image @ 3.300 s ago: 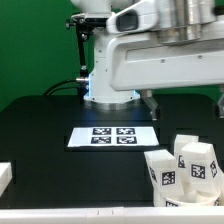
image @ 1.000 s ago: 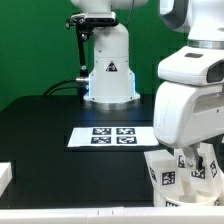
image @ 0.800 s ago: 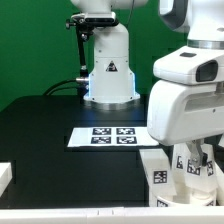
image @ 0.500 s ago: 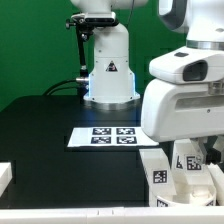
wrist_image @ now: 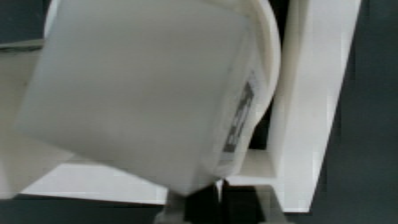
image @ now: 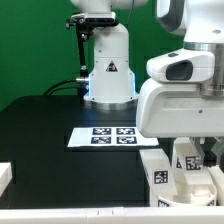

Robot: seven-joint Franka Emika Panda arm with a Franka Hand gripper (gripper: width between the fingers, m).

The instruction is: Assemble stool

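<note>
Looking at the exterior view, the arm's big white wrist housing [image: 185, 100] sits low over the cluster of stool legs [image: 180, 170] at the exterior view's right, near the front edge of the black table [image: 50, 140]. It blocks part of the gripper, but the fingertips are visible below it. At least 2 tagged legs poke out below the housing, standing close together. The marker board [image: 108, 136] lies flat just beside them, toward the exterior view's left, in front of the robot base [image: 108, 70].

Wrist view is basically all white plastic: a chunky leg [wrist_image: 151, 100] fills the frame right up against the camera, with a tag [wrist_image: 242, 112] seen edge-on along 1 side. The fingers are together, fully closed. Whether they actually pinch that leg or just sit against it, I can't tell, probably pressed right by it.
</note>
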